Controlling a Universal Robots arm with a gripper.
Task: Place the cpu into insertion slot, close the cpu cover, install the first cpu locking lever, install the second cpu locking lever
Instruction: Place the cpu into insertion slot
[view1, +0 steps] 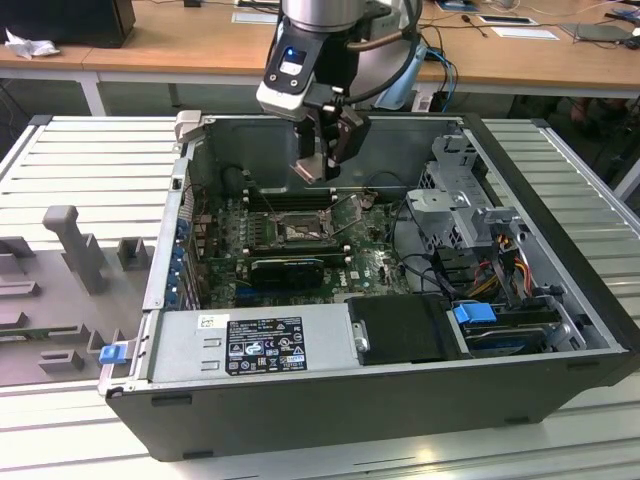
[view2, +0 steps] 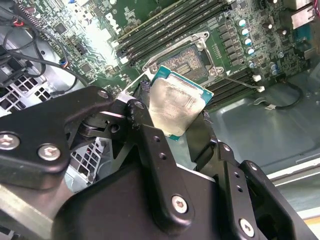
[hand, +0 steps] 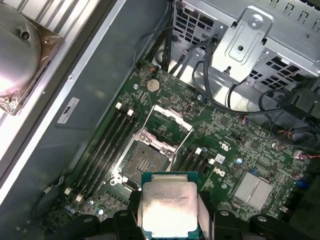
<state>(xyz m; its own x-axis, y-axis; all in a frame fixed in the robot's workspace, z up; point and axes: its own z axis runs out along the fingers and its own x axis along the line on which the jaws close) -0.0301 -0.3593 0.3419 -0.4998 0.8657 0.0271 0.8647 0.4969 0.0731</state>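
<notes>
Jaws: closed on the cpu (hand: 169, 210), with one black finger (view2: 142, 125) pressed against each of two opposite edges in both wrist views.
Cpu: lifted clear of the board and touching nothing but the fingers. Its grey metal top face (view2: 175, 102) is tilted, with a teal rim showing around it.
Cpu's place: in the exterior view it hangs over the far part of the computer case (view1: 400, 400), above the insertion slot (view1: 297, 230) and well apart from it.
Insertion slot: a dark square frame around a brownish pin field (hand: 141, 161) that lies uncovered on the green motherboard (hand: 240, 150).
Cpu cover: the silver frame plate (hand: 172, 116) is swung open and stands just beside the slot, with the board visible through its cut-out centre.
Memory slots: long black rows (hand: 107, 145) run along both sides of the insertion slot.
Case: it lies on its side with the open face up on a ribbed metal tabletop (view1: 90, 150).
Near edge of case: a silver box with a label (view1: 250, 345) runs along it.
Exterior view's right: a grey drive cage (view1: 455, 200) with bundled cables sits in the case.
Exterior view's left: grey moulded fixtures (view1: 70, 240) sit on the tabletop outside the case.
Arm: it comes down from the far side (view1: 315, 30), in front of wooden desks.
</notes>
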